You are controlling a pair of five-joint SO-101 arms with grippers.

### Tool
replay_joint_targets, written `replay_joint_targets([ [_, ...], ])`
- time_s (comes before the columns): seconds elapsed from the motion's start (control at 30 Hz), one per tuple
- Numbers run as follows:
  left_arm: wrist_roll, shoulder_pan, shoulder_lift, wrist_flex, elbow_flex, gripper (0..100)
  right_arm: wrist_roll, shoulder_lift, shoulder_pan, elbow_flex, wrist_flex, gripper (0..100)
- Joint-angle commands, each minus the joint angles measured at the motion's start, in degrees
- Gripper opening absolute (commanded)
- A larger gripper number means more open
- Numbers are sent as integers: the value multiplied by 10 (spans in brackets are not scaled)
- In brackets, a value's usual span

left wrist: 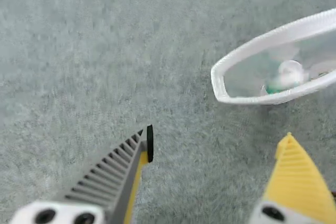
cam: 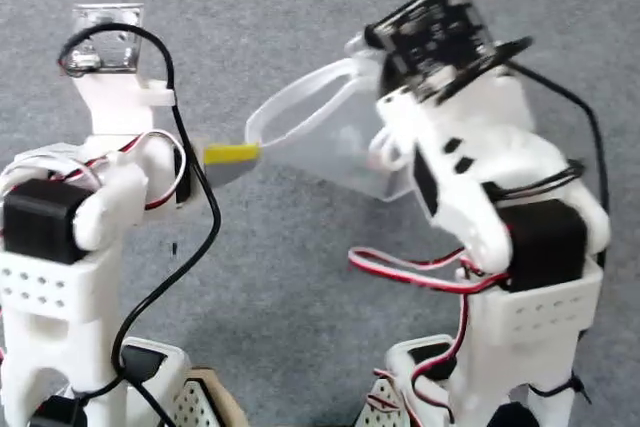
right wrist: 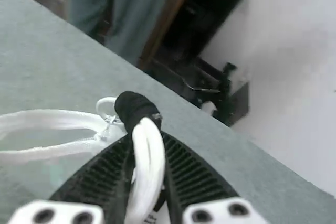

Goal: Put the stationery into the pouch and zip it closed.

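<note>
The clear pouch (cam: pixel 320 137) with a white zip rim hangs tilted above the grey table, its mouth open toward the left arm. My right gripper (right wrist: pixel 144 129) is shut on the white strap tied to the pouch's corner. My left gripper (left wrist: pixel 218 140) is open and holds nothing, with one yellow finger (left wrist: pixel 294 177) and one grey finger (left wrist: pixel 123 166). It sits just short of the pouch mouth (left wrist: pixel 262 66). In the high view the left gripper (cam: pixel 235 162) is at the pouch's left tip. A small white and green item (left wrist: pixel 281 77) lies inside the pouch.
Grey felt (cam: pixel 300 287) covers the table. Both arm bases (cam: pixel 60 347) stand at the near edge, with loose cables (cam: pixel 420 272) between them. Furniture and a white wall (right wrist: pixel 294 51) lie beyond the table's far edge.
</note>
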Motion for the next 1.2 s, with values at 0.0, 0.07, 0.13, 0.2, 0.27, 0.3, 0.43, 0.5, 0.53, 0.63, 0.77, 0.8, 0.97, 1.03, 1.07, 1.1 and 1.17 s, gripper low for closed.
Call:
replay_joint_targets([
  [0.0,-4,2,-11,2,14,375,2,-4,-66,-5,24,12],
  [0.07,-6,2,-11,2,14,375,2,-4,-98,-5,39,12],
  [0.13,-7,-8,-11,2,14,375,2,-5,-118,-6,47,12],
  [0.2,-8,-25,-10,2,14,375,2,-7,-128,-6,48,12],
  [0.27,-9,-36,-8,2,14,375,2,-7,-129,-6,48,12],
  [0.3,-9,-38,-8,2,14,375,3,-7,-129,-6,48,12],
  [0.43,-9,-35,-10,2,14,375,6,-6,-125,-21,45,12],
  [0.5,-9,-34,-10,2,14,375,6,-4,-110,-33,41,12],
  [0.53,-9,-34,-10,2,14,375,6,-3,-99,-34,28,12],
  [0.63,-9,-34,-10,2,14,375,3,-3,-53,-32,-25,12],
  [0.77,-9,-34,-11,2,14,375,2,-3,4,-32,-105,12],
  [0.8,-9,-34,-11,2,14,375,2,-2,21,-32,-124,12],
  [0.97,-9,-34,-11,2,14,375,2,21,91,-36,-163,12],
  [1.03,-9,-33,-11,3,15,375,2,36,110,-31,-156,12],
  [1.07,-9,-33,-11,3,16,375,2,45,116,-29,-145,12],
  [1.1,-9,-33,-11,3,17,375,2,53,118,-29,-129,12],
  [1.17,-8,-33,-6,3,18,375,2,65,119,-29,-84,12],
])
